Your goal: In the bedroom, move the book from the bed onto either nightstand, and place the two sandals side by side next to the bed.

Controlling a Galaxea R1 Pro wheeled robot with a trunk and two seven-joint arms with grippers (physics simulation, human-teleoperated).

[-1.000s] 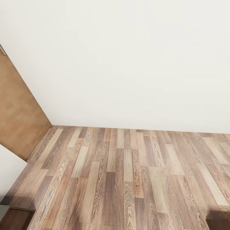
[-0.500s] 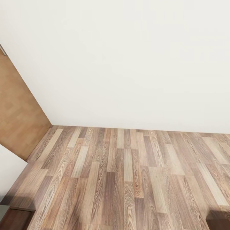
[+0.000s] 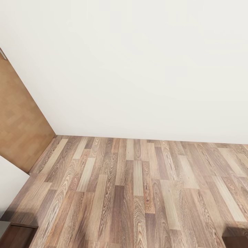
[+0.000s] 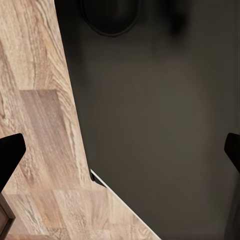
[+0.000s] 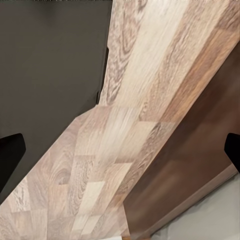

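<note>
Left claw [image 4: 120, 150] and right claw [image 5: 120, 150] are pointed down at the floor [image 3: 137, 193], each spread wide and released, nothing gripped. Grained wood planks are seen; matte white wall [image 3: 137, 69] at 12 o'clock, brown door [image 3: 20, 131] at 9 o'clock. Book and sandals cannot be located.

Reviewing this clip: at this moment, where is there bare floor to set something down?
The wood-plank floor lies bare from the white wall at the far side to the brown door at the left. Dark wooden pieces crowd just the near corners. Both pincers hang wide open over floor planks, holding nothing.
</note>
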